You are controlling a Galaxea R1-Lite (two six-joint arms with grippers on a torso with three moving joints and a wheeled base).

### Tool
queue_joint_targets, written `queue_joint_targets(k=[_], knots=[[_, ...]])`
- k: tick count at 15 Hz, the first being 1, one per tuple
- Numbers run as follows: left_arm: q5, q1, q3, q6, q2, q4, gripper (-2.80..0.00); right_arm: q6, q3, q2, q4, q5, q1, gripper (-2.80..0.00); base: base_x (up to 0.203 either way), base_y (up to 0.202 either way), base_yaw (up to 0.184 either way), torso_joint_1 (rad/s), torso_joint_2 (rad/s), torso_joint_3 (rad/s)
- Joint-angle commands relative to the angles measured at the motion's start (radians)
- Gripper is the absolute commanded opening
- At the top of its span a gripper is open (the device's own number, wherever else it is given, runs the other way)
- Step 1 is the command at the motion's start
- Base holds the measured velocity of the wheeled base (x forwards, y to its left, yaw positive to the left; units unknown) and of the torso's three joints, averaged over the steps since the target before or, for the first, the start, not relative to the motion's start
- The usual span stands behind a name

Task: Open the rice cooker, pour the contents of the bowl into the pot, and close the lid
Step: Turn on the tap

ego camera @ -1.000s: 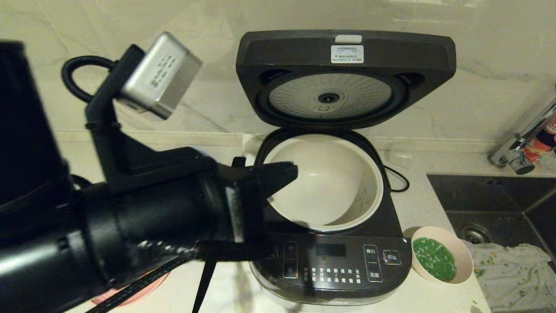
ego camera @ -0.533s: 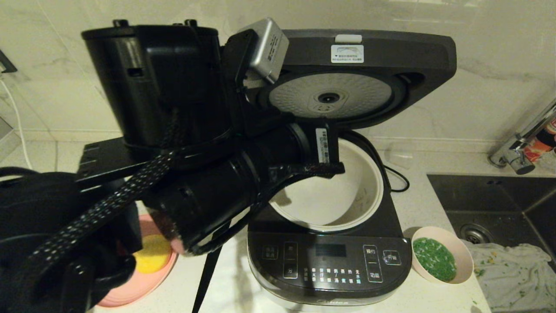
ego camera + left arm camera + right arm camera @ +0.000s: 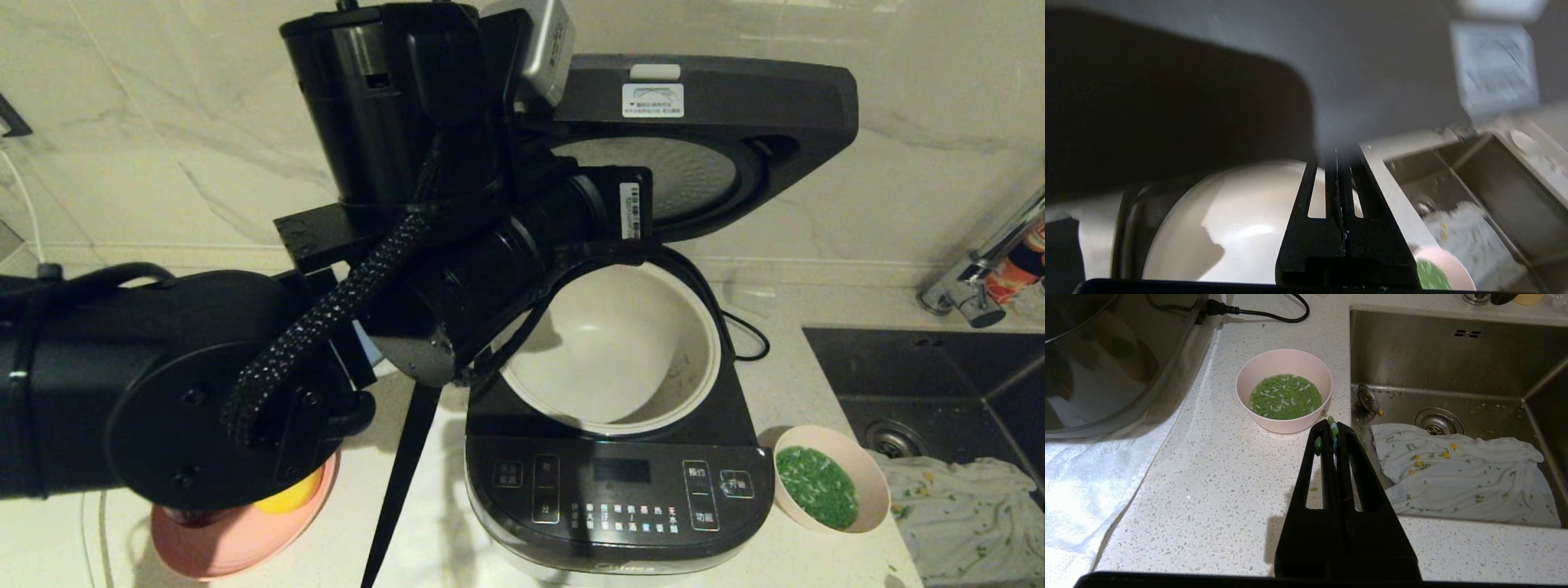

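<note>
Nearest, at the front edge of the counter [image 3: 1216, 490], the right gripper [image 3: 1333, 428] hovers with jaws pressed together and nothing grasped, though a few green grains cling at its tips. Just beyond it stands the bowl [image 3: 1284, 390], upright beside the sink [image 3: 1437, 359], with the contents [image 3: 1285, 396] undisturbed in it.

Progress: opening is complete. The rice cooker [image 3: 620, 498] has its lid [image 3: 718, 122] raised, and the pot [image 3: 612, 351] appears empty. Pouring and closing remain.

The left gripper [image 3: 1340, 163], clenched on nothing, sits above the pot's rim close under the lid.

View differences: only the right wrist view shows the stray grains and the spotted cloth [image 3: 1461, 469] in the sink clearly. In the head view the left arm hides its own gripper.
</note>
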Motion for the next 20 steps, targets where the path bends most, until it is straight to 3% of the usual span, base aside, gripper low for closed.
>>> queue_joint_targets(k=[1, 10, 14, 17, 20], knots=[[0.002, 0.015, -0.05, 0.008, 0.031, -0.003, -2.8, 0.0, 0.0, 0.0, 0.0, 0.001, 0.0, -2.8, 0.0, 0.0, 0.0, 0.0, 0.0, 0.0], [-0.007, 0.075, -0.253, 0.047, 0.173, -0.003, -2.8, 0.0, 0.0, 0.0, 0.0, 0.001, 0.0, -2.8, 0.0, 0.0, 0.0, 0.0, 0.0, 0.0], [-0.024, 0.089, -0.279, 0.062, 0.178, -0.003, -2.8, 0.0, 0.0, 0.0, 0.0, 0.001, 0.0, -2.8, 0.0, 0.0, 0.0, 0.0, 0.0, 0.0], [-0.021, 0.089, -0.27, 0.057, 0.156, -0.003, -2.8, 0.0, 0.0, 0.0, 0.0, 0.001, 0.0, -2.8, 0.0, 0.0, 0.0, 0.0, 0.0, 0.0], [-0.015, 0.088, -0.167, 0.051, 0.042, 0.001, -2.8, 0.0, 0.0, 0.0, 0.0, 0.001, 0.0, -2.8, 0.0, 0.0, 0.0, 0.0, 0.0, 0.0]])
